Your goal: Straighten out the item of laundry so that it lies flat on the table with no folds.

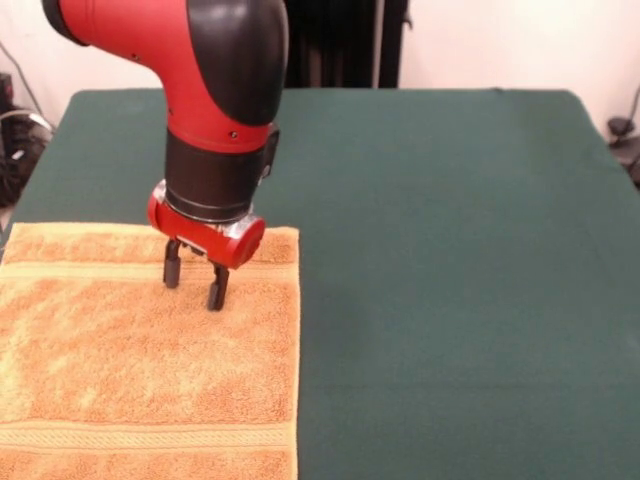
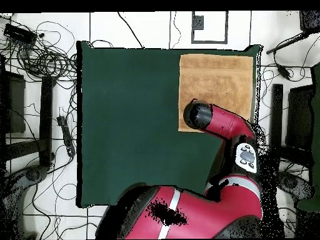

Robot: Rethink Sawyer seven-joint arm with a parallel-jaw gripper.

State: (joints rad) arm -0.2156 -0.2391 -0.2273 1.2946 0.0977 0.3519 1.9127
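The golden-orange towel [image 1: 140, 370] lies spread on the dark green table [image 1: 450, 250] at the front view's lower left, with flat woven bands near its far and near edges. It looks flat, with no fold showing. My gripper [image 1: 193, 278] touches the towel's far part, its two black fingers [image 1: 217, 288] apart and holding nothing. From overhead the towel [image 2: 215, 84] sits in the table's [image 2: 125, 125] top right corner, and the arm's wrist [image 2: 200, 115] covers its lower edge and hides the gripper.
Bare green felt stretches to the right of the towel in the front view. Cables and stands [image 2: 37, 56] lie on the floor around the table in the overhead view. Dark equipment [image 1: 625, 140] stands past the table's right edge.
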